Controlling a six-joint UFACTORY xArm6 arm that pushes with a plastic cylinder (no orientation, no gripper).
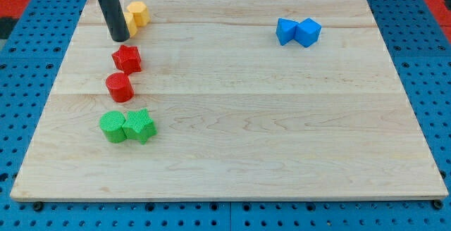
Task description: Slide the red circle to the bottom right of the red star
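Red circle [120,87] sits on the view's left side of the wooden board [232,118], just below the red star [127,59] and a touch to its left, the two close but seemingly not quite touching. So it's under the star already, just on the wrong side: it needs to end up below and to the view's right. Going left to right: a green circle [112,127] and a green star [139,125] are pressed together below the red pair, my tip [120,38] is parked just above the red star's upper left, and two yellow blocks [136,13] (a hexagon and one partly behind the rod) poke out right beside it near the top edge. Way over at the view's top right, two blue blocks [298,32] sit touching, well out of the way. No fingers on this rig, just a bare rod, so nothing is open, closed or gripping. My read: the push hasn't started. Next move probably means swinging around the star to the circle's left side, then nudging it rightward without bumping the star or the greens. No brands, labels or writing visible anywhere.
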